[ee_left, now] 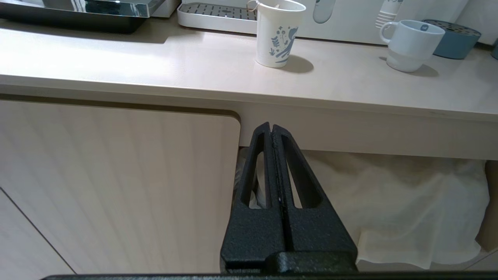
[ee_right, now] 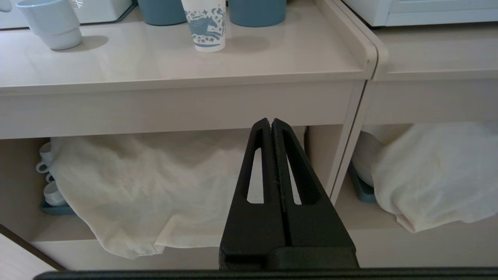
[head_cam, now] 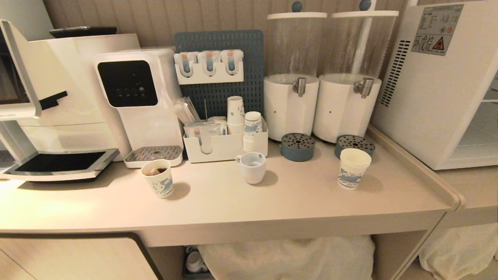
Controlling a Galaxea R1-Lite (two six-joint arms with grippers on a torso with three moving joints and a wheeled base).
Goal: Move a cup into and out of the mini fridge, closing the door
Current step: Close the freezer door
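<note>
Cup: the cup (head_cam: pixel 353 168) stands upright on the counter (head_cam: pixel 218 202), toward its right end, just in front of a round blue drip stand (head_cam: pixel 354 144). Nothing touches it.
Room around the cup: bare counter lies in front of it and to both sides. The counter's raised right edge is near.
Mini fridge: the mini fridge (head_cam: pixel 435 89) sits to the right of the cup, on the next counter past that raised edge. Its vented side faces the cup.
Door: I cannot tell where it is.
White mug: a plain white mug (head_cam: pixel 252 167) stands well to the left of the cup.
Short cup: a shorter blue-print cup (head_cam: pixel 158 178) stands further left, near the front edge.
Left gripper: the left gripper (ee_left: pixel 271 128) is below the counter's front edge, fingers pressed together, holding nothing.
Right gripper: the right gripper (ee_right: pixel 270 123) is also below the edge, in front of the open shelf with a white cloth (ee_right: pixel 148 186). Its fingers are pressed together and hold nothing.
</note>
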